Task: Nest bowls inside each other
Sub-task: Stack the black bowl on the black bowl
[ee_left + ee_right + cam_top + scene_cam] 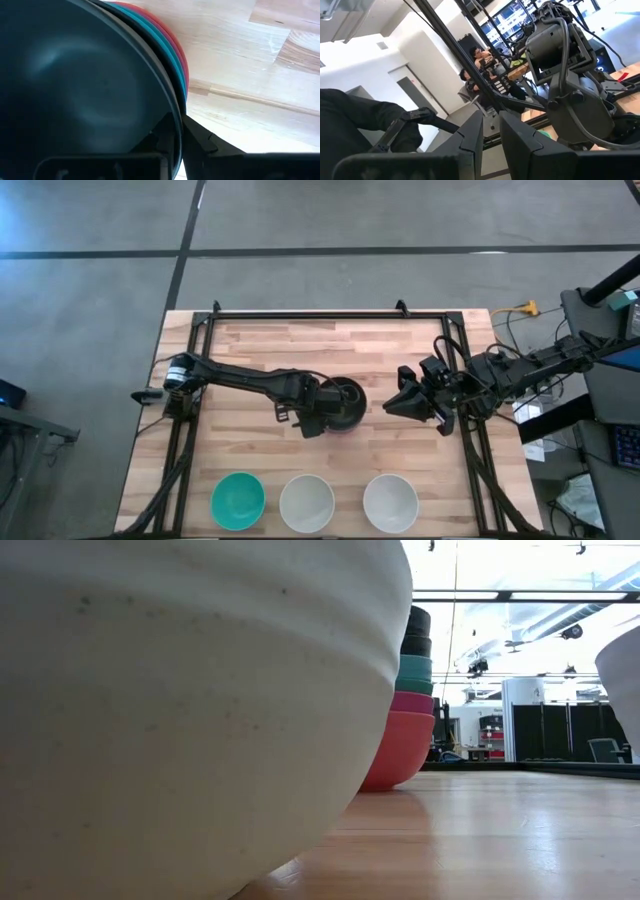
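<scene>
A stack of nested bowls [350, 402] stands mid-table. In the low view the stack [408, 690] runs red at the bottom, then magenta, teal and black on top. My left gripper [333, 410] reaches in from the table's left and is shut on the top black bowl [75, 95]. My right gripper [390, 406] hovers just right of the stack, pointing level toward it, its fingers [470, 135] a little apart with nothing between them. A teal bowl [237, 500] and two white bowls [307, 502] [390, 502] rest on their bases by the near edge. My left gripper pinches the top black bowl's rim [176, 122] on the side toward the table's left. One finger [159, 142] is inside the bowl and one finger [205, 142] outside. The fingers come steeply from above, slanting from the left. The bowl sits nested in the stack.
The nearest white bowl [180, 700] fills most of the low view, and the other white bowl [625, 665] shows at its right edge. Bare wood lies between the stack and the near row. A black frame rail [330, 315] borders the table's far side.
</scene>
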`<act>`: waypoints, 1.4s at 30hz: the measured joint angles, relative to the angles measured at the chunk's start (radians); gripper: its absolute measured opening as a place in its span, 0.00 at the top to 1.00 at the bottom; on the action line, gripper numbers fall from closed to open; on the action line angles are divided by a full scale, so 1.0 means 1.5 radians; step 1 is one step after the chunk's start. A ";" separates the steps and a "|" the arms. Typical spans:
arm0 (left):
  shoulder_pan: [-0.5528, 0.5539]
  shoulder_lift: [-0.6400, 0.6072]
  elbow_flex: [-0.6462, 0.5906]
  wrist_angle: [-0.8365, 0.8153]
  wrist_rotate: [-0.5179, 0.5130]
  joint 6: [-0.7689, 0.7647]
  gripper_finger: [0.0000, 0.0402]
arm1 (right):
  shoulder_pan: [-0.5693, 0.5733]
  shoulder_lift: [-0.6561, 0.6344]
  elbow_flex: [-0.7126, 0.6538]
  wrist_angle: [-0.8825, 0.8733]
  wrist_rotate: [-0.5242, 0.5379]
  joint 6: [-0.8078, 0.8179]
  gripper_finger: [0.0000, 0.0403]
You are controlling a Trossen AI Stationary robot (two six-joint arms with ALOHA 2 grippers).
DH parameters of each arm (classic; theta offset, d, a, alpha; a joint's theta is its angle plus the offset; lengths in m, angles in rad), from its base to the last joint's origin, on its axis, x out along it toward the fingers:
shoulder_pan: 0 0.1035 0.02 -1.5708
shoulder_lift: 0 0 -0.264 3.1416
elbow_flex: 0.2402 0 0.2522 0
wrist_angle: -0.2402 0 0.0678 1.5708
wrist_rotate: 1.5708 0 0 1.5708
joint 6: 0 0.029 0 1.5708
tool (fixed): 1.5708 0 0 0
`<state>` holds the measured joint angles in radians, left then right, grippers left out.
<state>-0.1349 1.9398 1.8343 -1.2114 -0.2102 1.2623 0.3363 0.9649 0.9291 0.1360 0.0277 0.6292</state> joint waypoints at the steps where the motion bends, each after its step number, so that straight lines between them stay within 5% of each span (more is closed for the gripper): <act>1: 0.000 -0.001 0.000 0.000 0.002 0.000 0.96 | 0.000 0.000 0.000 0.000 0.000 0.000 0.85; 17: 0.003 -0.092 0.000 0.017 0.018 -0.061 0.70 | -0.001 0.000 0.000 0.001 0.001 -0.001 0.85; 27: 0.034 -0.210 -0.006 0.041 0.075 -0.518 0.70 | -0.001 0.001 0.000 0.001 0.000 -0.001 0.85; 32: 0.062 -0.269 -0.095 0.219 0.201 -0.676 0.76 | -0.002 0.027 0.000 -0.008 0.036 -0.054 0.85; 39: 0.066 -0.366 -0.384 0.611 0.228 -0.759 0.97 | -0.002 0.113 -0.006 -0.052 0.043 -0.076 0.85; 42: 0.066 -0.404 -0.497 0.764 0.224 -0.826 0.99 | -0.002 0.139 -0.027 -0.030 0.069 -0.072 0.85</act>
<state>-0.0364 1.3341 1.0888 -0.0655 0.1259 0.0228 0.3336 1.1740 0.8880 0.0916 0.1319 0.5215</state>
